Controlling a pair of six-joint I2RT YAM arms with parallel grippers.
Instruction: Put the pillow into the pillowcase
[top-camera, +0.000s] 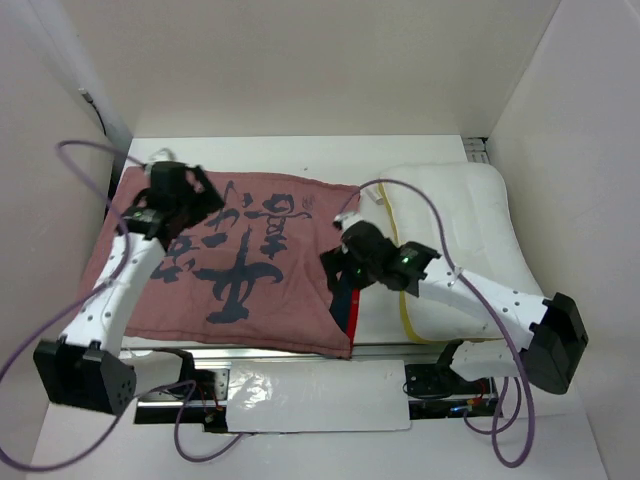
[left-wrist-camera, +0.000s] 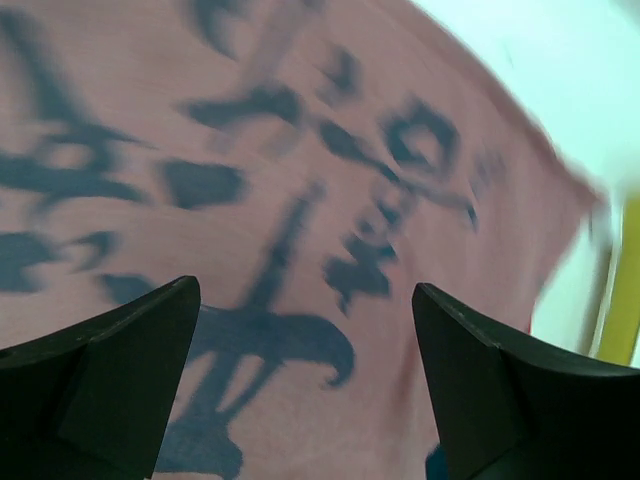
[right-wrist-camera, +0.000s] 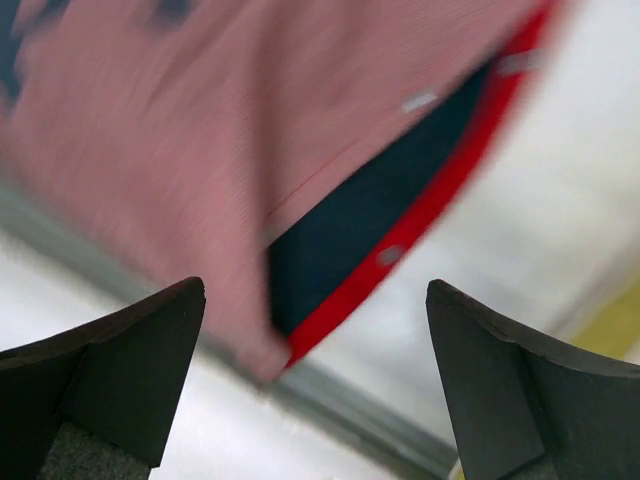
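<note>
Left claw (left-wrist-camera: 305, 295): spread wide, holding nothing, over the pink pillowcase (top-camera: 250, 265).
Right claw (right-wrist-camera: 315, 295): spread wide too, at the pillowcase's open red edge.
Pillow (top-camera: 460, 215): on the right, not inside.
Risk: I hold nothing, so the mouth may flop shut.

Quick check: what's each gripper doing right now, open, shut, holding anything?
Left gripper: open, holding nothing, over the pillowcase.
Right gripper: open, holding nothing, above the pillowcase's open edge.
</note>
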